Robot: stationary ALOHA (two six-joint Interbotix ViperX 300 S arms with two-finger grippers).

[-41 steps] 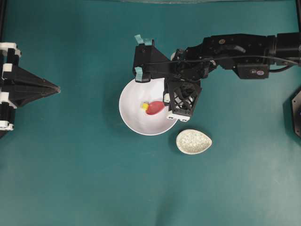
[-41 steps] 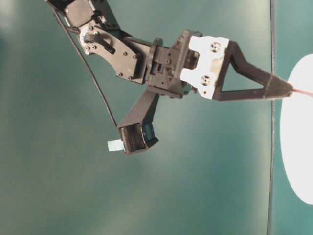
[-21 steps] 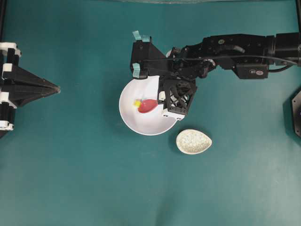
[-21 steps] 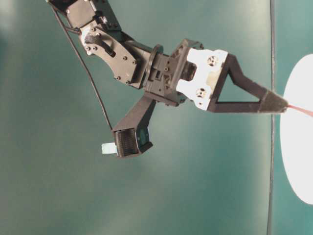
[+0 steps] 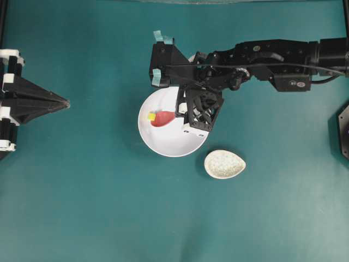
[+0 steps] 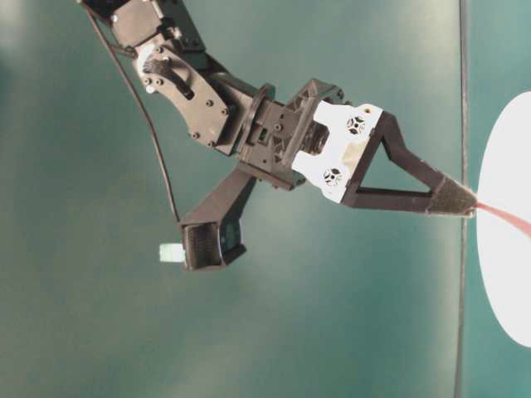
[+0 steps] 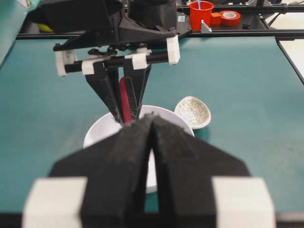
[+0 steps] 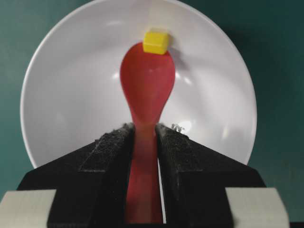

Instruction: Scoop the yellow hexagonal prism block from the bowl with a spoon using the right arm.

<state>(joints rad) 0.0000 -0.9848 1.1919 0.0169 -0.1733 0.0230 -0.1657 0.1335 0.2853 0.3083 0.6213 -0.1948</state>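
Block at the spoon's tip
Right hand [image 8: 145,142] clamps the spoon [image 8: 147,90]; block [image 8: 156,42] touches its far tip, straight ahead in the bowl [image 8: 61,95].

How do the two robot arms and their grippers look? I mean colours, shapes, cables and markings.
Both arms are black. The right arm has a thin black cable along it, teal tape tabs and white fittings; its gripper has two tapered black fingers. The left gripper is a black pointed wedge with white blocks at its base.
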